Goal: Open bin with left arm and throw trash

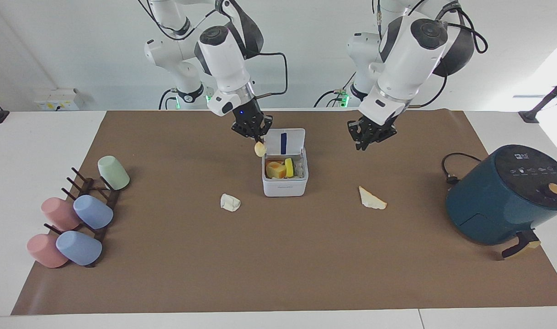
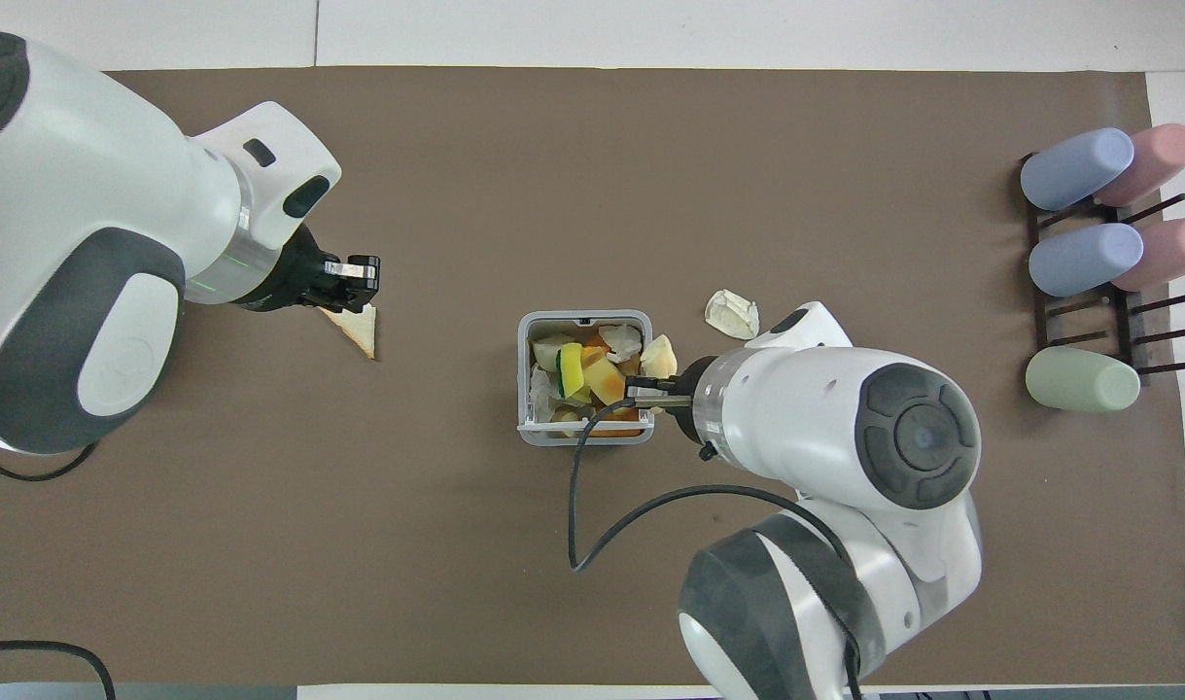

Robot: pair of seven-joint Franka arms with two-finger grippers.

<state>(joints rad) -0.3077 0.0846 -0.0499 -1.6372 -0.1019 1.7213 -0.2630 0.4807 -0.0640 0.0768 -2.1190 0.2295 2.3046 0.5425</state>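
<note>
The right gripper (image 1: 256,135) hangs over the rim of the bin (image 1: 285,185) at its right-arm end, pinching a yellowish peel-like lump (image 1: 260,149) that dangles below its fingertips; in the overhead view the lump (image 2: 659,358) sits just over that edge of the opening, so the drop turns on one thing: the bin's mouth lies slightly toward the left arm's end from the lump, and a short shift that way should put it squarely above the opening. The lid (image 1: 285,141) stands up at the side of the bin nearer the robots, a blue stripe on its inner face, and the bin is already partly filled with orange, yellow and pale scraps. The left gripper (image 1: 371,132) is up in the air over bare mat between the bin and the air fryer (image 1: 506,194), well apart from the bin; whether its fingers are spread or pressed together I cannot tell. Farther from the robots than the bin, a crumpled white paper wad (image 1: 230,202) lies on the bench toward the right arm's end and a pale cream triangular wedge (image 1: 372,199) toward the left arm's end, its long axis slanting across the mat; the left arm looks the nearer one to the wedge, the right arm to the wad. A rack of pastel cups (image 1: 77,214) stands at the right arm's end
</note>
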